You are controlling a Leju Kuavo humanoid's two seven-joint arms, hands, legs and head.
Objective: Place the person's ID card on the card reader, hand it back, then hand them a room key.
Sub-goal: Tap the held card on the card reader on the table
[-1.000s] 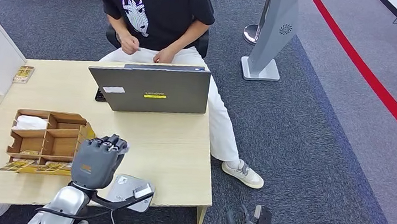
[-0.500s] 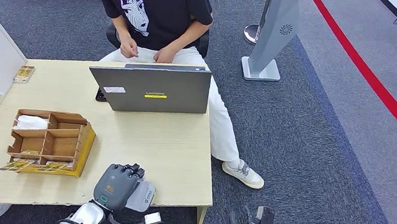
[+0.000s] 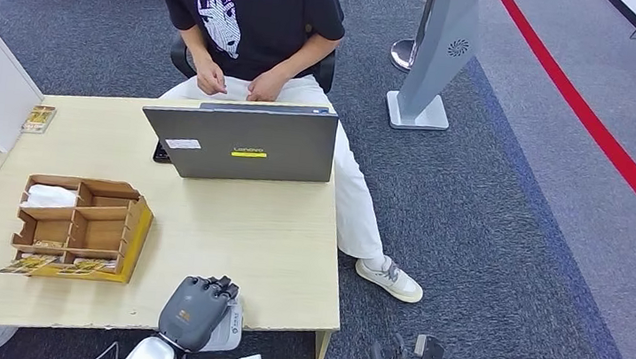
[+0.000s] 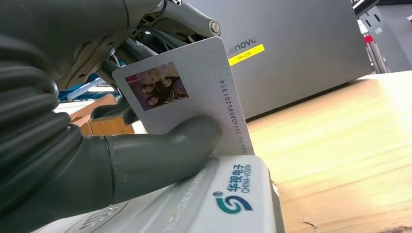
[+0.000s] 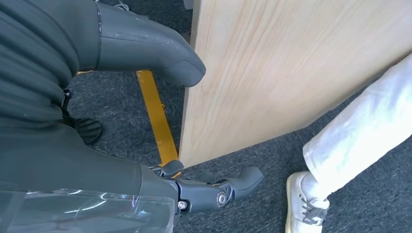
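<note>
The left hand [image 4: 73, 145] pinches the ID card [image 4: 194, 102] upright against the card reader [image 4: 214, 199]; the right hand [image 5: 209, 189], below the tabletop [image 3: 247, 226], holds nothing; reading unfinished, handback and room key remain.

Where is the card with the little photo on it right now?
The ID card is held in the robot's left hand, its lower edge on the white card reader at the table's near edge.

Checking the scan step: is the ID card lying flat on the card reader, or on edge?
On edge. The left hand holds the ID card upright, its lower edge meeting the white card reader.
</note>
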